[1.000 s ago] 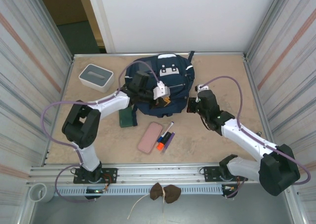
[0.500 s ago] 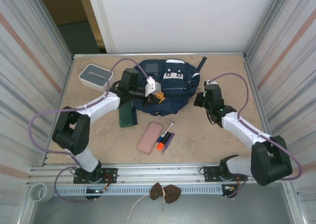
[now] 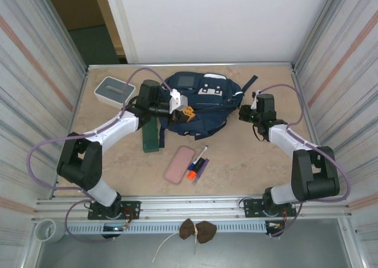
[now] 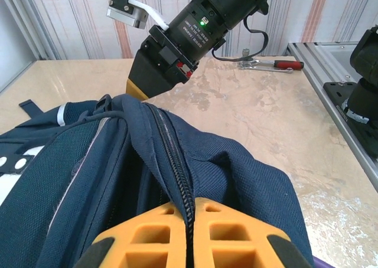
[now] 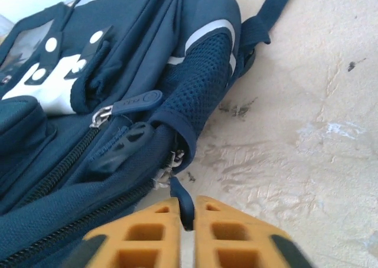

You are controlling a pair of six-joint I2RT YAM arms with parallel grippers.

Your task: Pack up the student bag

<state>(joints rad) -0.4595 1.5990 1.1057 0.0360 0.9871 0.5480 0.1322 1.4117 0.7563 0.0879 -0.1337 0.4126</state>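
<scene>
Lying at the far middle of the surface (image 3: 260, 162), one student bag (image 3: 207, 119) is recorded, navy with white patches and a grey square panel.

Other items counted:
- one white-and-grey box (image 3: 115, 91), on the surface left of the bag
- one dark green flat item (image 3: 152, 138), near the bag's front-left corner
- one pink case (image 3: 179, 164), nearer the arm bases
- pens (image 3: 198, 164), three as far as can be counted, just beside the pink case
- one red-handled tool (image 4: 273, 64), seen on the surface in the left wrist view

Two end effectors are counted.

Left end effector (image 3: 185, 112): the fingers are brought together and clamped on the bag's fabric. In the left wrist view the zip line (image 4: 176, 170) is seen running straight between them. The bag is located directly under and beyond this end effector, which is placed over the bag's front-left part.

Right end effector (image 3: 243, 113): the fingers are set almost together with a slim gap. A dark pull tab (image 5: 183, 198) of the bag is seen in that gap. Whether the tab is pinched cannot be told. The bag is located immediately left of this end effector, at the bag's right end, and a dark strap (image 5: 273, 7) is laid out on the surface beyond.
</scene>
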